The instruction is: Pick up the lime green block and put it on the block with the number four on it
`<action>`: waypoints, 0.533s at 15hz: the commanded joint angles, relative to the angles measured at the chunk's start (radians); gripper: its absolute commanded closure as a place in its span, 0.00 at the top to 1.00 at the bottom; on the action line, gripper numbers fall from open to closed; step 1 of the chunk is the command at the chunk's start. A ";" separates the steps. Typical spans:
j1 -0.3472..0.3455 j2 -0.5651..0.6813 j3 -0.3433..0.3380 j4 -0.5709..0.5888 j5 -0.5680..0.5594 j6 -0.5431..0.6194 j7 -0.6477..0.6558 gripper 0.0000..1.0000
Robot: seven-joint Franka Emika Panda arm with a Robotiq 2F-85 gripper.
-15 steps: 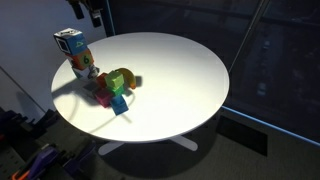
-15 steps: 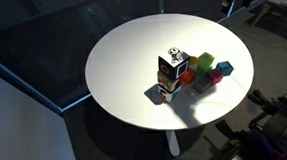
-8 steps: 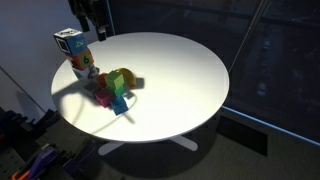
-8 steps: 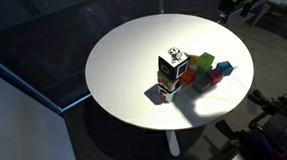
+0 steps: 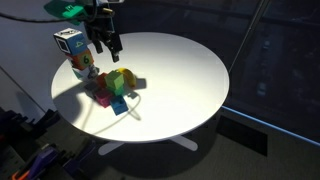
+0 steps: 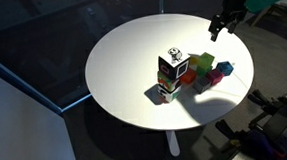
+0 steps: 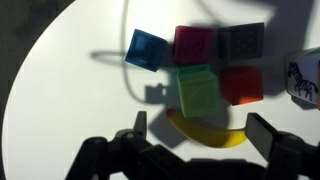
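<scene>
Hovering over the white desk (image 5: 185,75), gripper (image 5: 103,42) at upper left of frame, jaws spread wide and empty, lime green block (image 6: 204,60) in the cluster lower down.

Banana (image 7: 210,133); blue cube (image 7: 147,48); perhaps purple block (image 7: 241,42)

a round white table (image 5: 190,70) on a white pedestal base (image 5: 148,146) stands on a dark floor (image 5: 290,160). a glass partition (image 6: 23,82) with a thin metal frame runs just beyond the table's edge. hard light throws sharp shadows across the tabletop.
</scene>
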 commanded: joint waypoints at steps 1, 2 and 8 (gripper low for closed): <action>-0.005 0.051 0.015 -0.018 0.012 0.092 -0.058 1.00; -0.007 0.068 0.020 -0.020 0.018 0.116 -0.069 1.00; -0.003 0.147 0.044 0.014 0.020 0.180 -0.058 1.00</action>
